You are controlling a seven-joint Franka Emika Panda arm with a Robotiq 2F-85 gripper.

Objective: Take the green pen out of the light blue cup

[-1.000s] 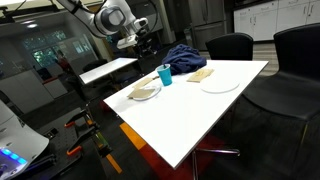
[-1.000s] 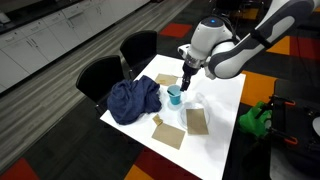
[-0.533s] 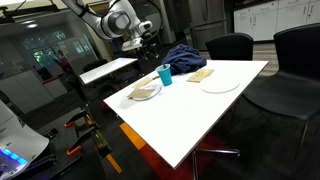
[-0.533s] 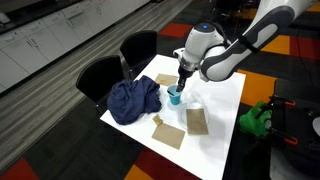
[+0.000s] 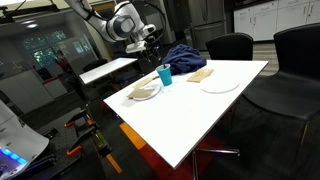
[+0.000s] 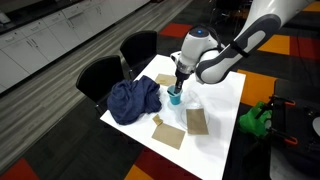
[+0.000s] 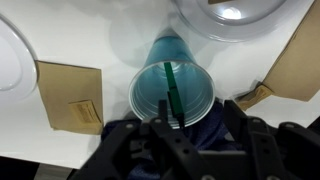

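Note:
A light blue cup point(image 7: 170, 85) stands on the white table point(image 7: 110, 40) with a green pen point(image 7: 170, 92) leaning inside it. In the wrist view my gripper point(image 7: 197, 113) is open just above the cup's rim, and the pen's upper end lies between the fingers near the left one, not clamped. The cup shows in both exterior views point(image 5: 165, 75) point(image 6: 175, 96), with the gripper point(image 6: 181, 78) right over it. In an exterior view the gripper point(image 5: 147, 43) appears behind the cup.
A crumpled dark blue cloth point(image 6: 133, 100) lies beside the cup. Brown napkins point(image 6: 197, 120) point(image 7: 68, 95) lie around it. White plates point(image 5: 220, 84) point(image 5: 145, 92) sit on the table. Black chairs point(image 6: 100, 75) point(image 5: 230, 47) stand at the table's edge.
The gripper has moved slightly sideways and down over the cup. The cup and pen have not moved.

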